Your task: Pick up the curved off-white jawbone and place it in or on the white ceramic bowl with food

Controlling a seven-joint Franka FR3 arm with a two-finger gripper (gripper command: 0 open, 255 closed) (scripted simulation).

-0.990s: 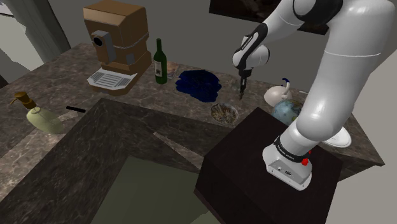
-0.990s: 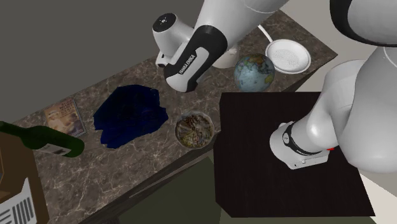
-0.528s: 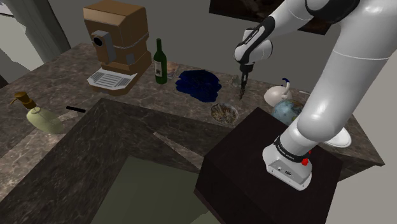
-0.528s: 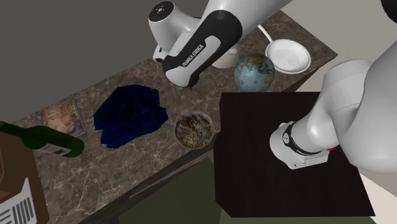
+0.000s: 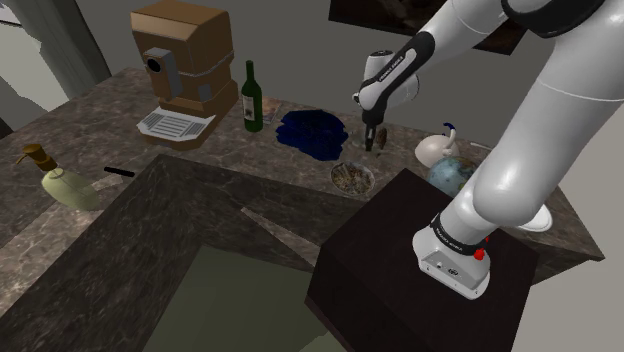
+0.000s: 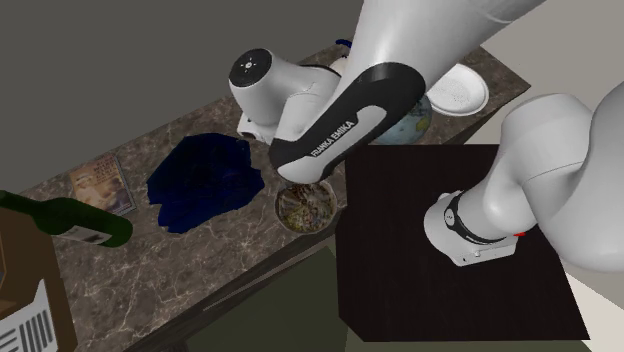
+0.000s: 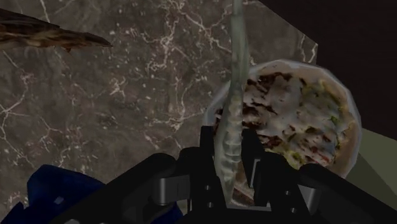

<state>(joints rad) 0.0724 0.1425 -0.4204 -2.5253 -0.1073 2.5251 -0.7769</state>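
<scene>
Swung arm (image 5: 545, 110) across counter (image 5: 95, 245) over the last second. Brought bowl (image 7: 340, 89) of food just beneath the claw (image 7: 230, 149), slightly to one side. Kept claw clenched on jawbone (image 7: 236, 83), held between both fingers. Judged carry nearly finished; lowering and release remained.

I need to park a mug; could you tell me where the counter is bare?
Bare marble: between the green wine bottle and the white bowl of food, beside the crumpled blue cloth. Crowded around the globe and white plate.

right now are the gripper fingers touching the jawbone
Touching. The wrist view shows the gripper shut on the pale jawbone, both black fingers pressed against its sides.
</scene>
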